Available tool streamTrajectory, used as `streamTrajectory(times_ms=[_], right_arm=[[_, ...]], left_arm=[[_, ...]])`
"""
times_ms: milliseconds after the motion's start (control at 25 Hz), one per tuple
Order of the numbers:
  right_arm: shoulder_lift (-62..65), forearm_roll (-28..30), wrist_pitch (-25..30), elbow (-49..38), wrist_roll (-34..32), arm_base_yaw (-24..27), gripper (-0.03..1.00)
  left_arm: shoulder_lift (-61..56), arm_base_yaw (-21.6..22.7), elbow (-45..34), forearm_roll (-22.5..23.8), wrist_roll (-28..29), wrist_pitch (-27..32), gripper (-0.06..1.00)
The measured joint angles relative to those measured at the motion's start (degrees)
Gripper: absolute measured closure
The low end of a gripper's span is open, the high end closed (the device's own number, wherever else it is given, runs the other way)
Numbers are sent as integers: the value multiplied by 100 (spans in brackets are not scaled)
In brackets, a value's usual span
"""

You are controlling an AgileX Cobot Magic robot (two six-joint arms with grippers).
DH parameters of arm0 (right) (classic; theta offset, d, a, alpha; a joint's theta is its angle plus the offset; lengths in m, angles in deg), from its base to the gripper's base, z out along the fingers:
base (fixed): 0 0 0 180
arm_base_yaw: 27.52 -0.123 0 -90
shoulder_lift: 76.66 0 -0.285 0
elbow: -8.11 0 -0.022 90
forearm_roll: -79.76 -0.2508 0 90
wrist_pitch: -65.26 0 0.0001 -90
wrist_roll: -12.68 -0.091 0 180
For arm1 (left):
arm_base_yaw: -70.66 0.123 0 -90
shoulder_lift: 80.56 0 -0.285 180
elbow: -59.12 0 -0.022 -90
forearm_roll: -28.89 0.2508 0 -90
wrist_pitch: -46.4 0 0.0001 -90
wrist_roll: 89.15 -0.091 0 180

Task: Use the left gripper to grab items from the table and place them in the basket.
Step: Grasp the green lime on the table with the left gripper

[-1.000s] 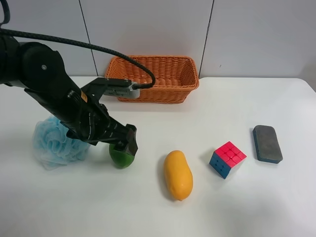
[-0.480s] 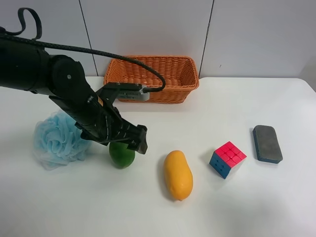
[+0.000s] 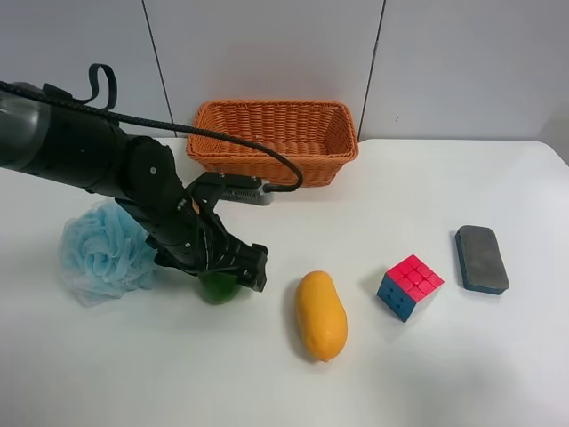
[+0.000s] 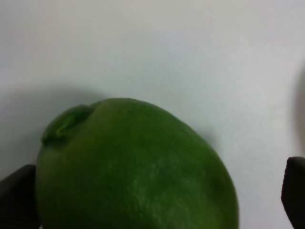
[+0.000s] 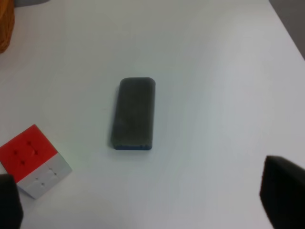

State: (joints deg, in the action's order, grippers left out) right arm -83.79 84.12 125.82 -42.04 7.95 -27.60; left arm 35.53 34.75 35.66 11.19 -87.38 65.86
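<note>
My left gripper (image 3: 233, 267) is low over the round green fruit (image 3: 216, 287) on the white table (image 3: 418, 374). In the left wrist view the fruit (image 4: 138, 171) fills the space in the gripper (image 4: 155, 193), one black finger on each side, with a gap at one finger; it is open. The light-blue pouf (image 3: 104, 249) lies beside the arm. The yellow-orange mango (image 3: 320, 315), the red-blue cube (image 3: 409, 286) and the grey eraser block (image 3: 481, 258) lie further along. The wicker basket (image 3: 276, 142) stands at the back. My right gripper (image 5: 145, 195) is open above the eraser (image 5: 134, 113).
The arm's black cable (image 3: 178, 124) loops between the arm and the basket's front. A grey panelled wall (image 3: 444, 62) runs behind the table. The cube (image 5: 33, 160) also shows in the right wrist view.
The left arm has swung towards the mango and dropped, bringing its gripper down around the green fruit. The fruit and the other items have not moved.
</note>
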Motion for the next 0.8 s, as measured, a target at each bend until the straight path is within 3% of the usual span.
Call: streamTrajectory(times_ms=[360,440,600,800], right_arm=[[0,0,0,0,0,0,-2],[0,0,0,0,0,0,-2],[0,0,0,0,0,0,-2],[0,0,0,0,0,0,-2]], left_arm=[[99,0,0,5,0,-109,-3],[99,0,0,5,0,-157,3],[99,0,0,5,-5,-239,28],[99,0,0,5,-49,-293,29]])
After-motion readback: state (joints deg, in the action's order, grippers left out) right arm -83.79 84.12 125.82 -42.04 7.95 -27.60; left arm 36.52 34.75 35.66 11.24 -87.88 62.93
